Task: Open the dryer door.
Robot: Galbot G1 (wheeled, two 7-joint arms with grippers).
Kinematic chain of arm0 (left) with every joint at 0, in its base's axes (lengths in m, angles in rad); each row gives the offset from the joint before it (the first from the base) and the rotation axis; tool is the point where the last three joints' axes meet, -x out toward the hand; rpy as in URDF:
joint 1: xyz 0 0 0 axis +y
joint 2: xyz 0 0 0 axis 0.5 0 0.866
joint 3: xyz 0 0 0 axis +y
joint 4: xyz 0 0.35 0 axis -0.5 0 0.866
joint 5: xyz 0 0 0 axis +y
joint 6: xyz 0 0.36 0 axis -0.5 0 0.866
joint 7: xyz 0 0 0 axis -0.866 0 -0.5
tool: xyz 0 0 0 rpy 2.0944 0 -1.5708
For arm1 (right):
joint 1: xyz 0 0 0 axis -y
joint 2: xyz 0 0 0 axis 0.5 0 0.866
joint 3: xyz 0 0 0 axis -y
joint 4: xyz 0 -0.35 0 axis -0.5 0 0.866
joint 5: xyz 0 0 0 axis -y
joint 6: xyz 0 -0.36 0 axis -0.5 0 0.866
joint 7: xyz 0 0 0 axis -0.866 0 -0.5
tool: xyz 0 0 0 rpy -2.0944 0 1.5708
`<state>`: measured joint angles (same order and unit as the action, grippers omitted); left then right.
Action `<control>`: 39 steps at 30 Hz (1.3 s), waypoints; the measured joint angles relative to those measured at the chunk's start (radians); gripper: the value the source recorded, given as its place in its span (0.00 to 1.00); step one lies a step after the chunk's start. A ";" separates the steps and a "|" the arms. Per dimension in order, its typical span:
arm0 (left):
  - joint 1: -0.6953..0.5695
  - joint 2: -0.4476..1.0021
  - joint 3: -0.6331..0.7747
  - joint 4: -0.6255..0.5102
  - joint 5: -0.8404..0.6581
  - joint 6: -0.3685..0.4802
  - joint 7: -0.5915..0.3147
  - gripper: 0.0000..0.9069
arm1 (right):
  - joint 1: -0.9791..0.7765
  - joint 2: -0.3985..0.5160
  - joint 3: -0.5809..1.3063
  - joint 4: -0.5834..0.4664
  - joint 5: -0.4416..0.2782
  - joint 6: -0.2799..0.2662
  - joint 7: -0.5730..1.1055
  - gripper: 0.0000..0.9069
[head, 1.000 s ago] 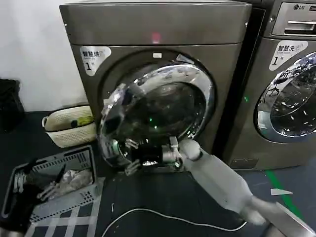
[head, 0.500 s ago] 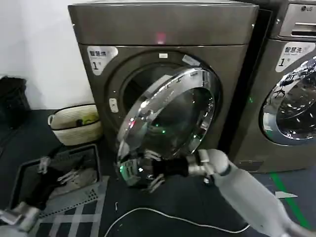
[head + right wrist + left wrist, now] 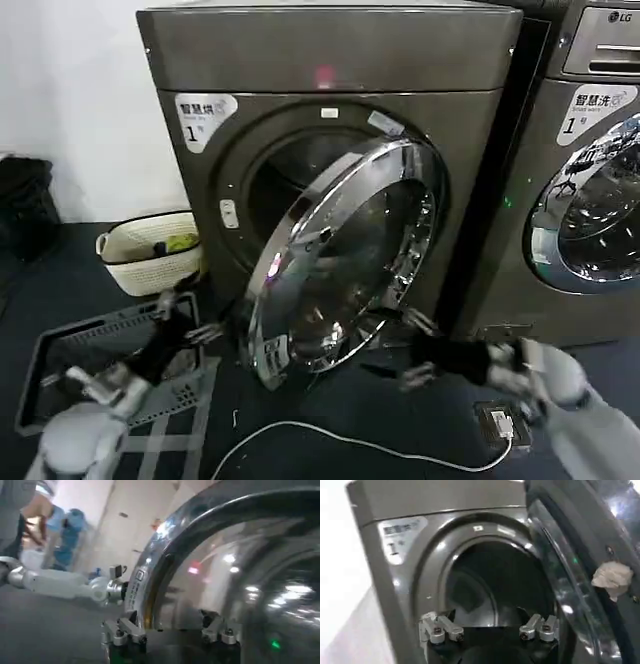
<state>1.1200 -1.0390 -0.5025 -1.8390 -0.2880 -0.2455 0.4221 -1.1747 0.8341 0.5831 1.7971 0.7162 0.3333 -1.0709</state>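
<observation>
The dryer door (image 3: 345,260) stands partly swung out from the dryer (image 3: 330,60), hinged on the right, its chrome ring around dark glass. My right gripper (image 3: 412,350) hovers open low in front of the door's lower right, not gripping it. In the right wrist view the chrome ring (image 3: 200,535) with its white sticker (image 3: 136,582) runs down close before the open right gripper (image 3: 170,632). My left gripper (image 3: 187,318) is open beside the door's free edge at the lower left. The left wrist view has the open left gripper (image 3: 490,629) facing the dark drum opening (image 3: 490,585), with the door's inner side (image 3: 580,580) alongside.
A woven basket (image 3: 150,250) stands against the wall left of the dryer. A grey plastic crate (image 3: 75,365) lies on the floor under my left arm. A white cable (image 3: 330,435) and a small box (image 3: 498,425) lie on the dark floor. The LG-marked machine (image 3: 590,200) stands to the right.
The right gripper has left the door's lower free edge and moved right. The left arm has risen from the bottom left towards the door opening. The door stands slightly wider.
</observation>
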 joint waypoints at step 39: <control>-0.626 -0.174 0.783 0.317 -0.024 -0.052 0.017 1.00 | -0.552 0.494 1.684 -0.369 -0.728 -0.118 1.283 1.00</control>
<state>0.4941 -1.2127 0.2802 -1.5221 -0.3123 -0.2974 0.4396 -1.7264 1.3285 2.2666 1.4283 -0.0121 0.2156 0.2123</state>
